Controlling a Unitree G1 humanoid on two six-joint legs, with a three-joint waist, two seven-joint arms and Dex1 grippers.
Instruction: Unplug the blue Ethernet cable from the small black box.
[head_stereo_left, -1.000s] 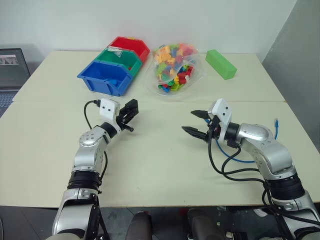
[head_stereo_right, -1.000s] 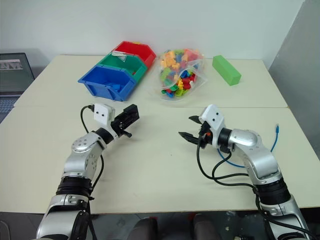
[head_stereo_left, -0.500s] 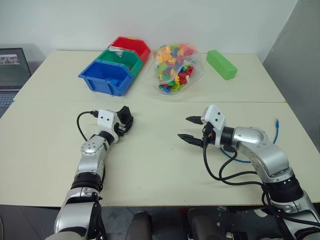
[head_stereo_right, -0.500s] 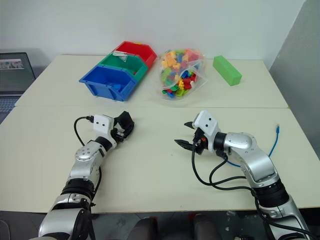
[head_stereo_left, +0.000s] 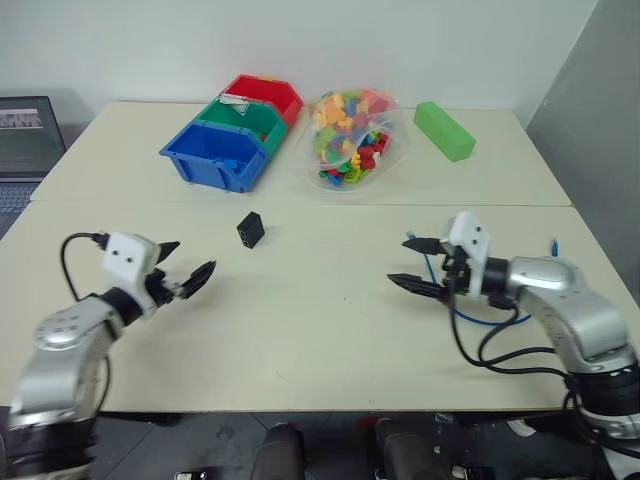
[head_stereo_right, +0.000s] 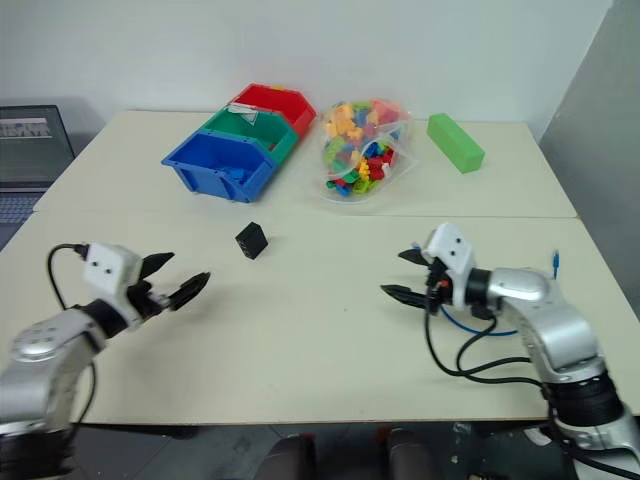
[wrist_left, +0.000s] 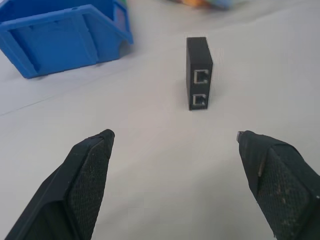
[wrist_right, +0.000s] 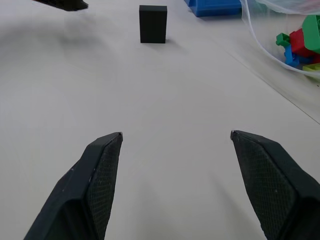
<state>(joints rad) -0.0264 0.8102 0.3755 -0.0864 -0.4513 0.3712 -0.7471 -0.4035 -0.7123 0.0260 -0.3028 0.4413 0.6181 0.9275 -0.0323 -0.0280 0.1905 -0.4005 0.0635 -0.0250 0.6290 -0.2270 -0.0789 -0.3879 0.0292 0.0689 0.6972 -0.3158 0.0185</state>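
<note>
The small black box (head_stereo_left: 251, 229) stands alone mid-table, apparently unplugged, between both spread-fingered end effectors (head_stereo_left: 186, 270) (head_stereo_left: 420, 266).

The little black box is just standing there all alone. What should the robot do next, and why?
Probably just pull both arms back and rest. The small black box stands alone with its two ports empty, the blue Ethernet cable lies by the right arm, and the left gripper and right gripper are open, holding nothing.
</note>
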